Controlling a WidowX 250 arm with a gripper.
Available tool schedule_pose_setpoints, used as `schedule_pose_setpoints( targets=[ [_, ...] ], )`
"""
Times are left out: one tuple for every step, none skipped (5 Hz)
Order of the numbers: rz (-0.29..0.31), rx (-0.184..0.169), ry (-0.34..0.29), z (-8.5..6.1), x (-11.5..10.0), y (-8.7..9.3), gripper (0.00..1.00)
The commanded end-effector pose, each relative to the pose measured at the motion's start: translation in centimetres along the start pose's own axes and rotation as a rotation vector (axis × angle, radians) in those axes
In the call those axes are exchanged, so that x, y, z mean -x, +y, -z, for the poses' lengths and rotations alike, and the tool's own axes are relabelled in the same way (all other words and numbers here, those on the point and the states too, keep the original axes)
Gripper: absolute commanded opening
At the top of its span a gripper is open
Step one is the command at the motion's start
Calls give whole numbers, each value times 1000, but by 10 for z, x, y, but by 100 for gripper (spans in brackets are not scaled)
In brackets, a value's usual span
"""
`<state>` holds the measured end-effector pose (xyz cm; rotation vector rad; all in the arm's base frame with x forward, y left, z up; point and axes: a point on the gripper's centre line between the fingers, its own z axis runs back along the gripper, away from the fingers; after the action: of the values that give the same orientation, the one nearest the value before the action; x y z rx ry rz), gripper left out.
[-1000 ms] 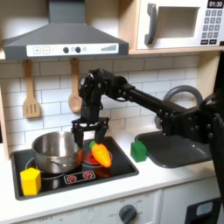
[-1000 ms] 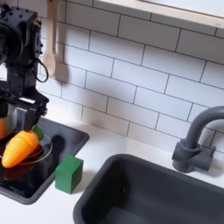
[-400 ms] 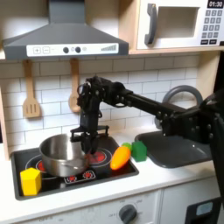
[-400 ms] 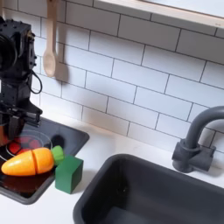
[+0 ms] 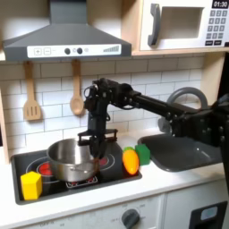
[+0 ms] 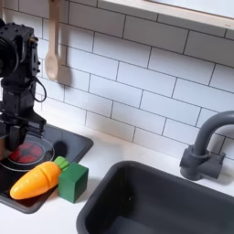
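Observation:
My gripper (image 5: 96, 146) hangs fingers-down over the black stovetop (image 5: 54, 183), right beside the right rim of the silver pot (image 5: 70, 159). Its fingers are nearly closed. An orange carrot (image 5: 131, 161) lies at the stovetop's right edge, touching a green block (image 5: 144, 154) on the counter. In the second exterior view my gripper (image 6: 16, 139) stands above the red burner ring (image 6: 30, 152), with the carrot (image 6: 37, 181) in front of it and the green block (image 6: 73, 181) at the carrot's leafy end.
A yellow block (image 5: 31, 185) sits at the stovetop's front left corner. The dark sink (image 6: 174, 203) and grey faucet (image 6: 203, 146) lie to the second exterior view's right. Wooden utensils (image 5: 32, 98) hang on the tiled wall; a range hood (image 5: 63, 40) is overhead.
The carrot has moved to the first exterior view's right, from beside the pot to the stovetop's edge against the green block. My gripper has dropped lower next to the pot.

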<state>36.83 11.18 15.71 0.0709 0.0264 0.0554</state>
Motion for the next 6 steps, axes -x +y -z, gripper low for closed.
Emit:
schedule_pose_setpoints(
  targets=[
    [76, 26, -6, -4, 9, -26, 0],
    [69, 45, 2, -6, 12, -30, 11],
    [56, 74, -19, -11, 14, -34, 100],
    [55, 74, -37, -23, 18, -39, 100],
    [50, 76, -93, -44, 24, -41, 100],
    [60, 113, -124, -61, 29, -47, 100]
  ],
)
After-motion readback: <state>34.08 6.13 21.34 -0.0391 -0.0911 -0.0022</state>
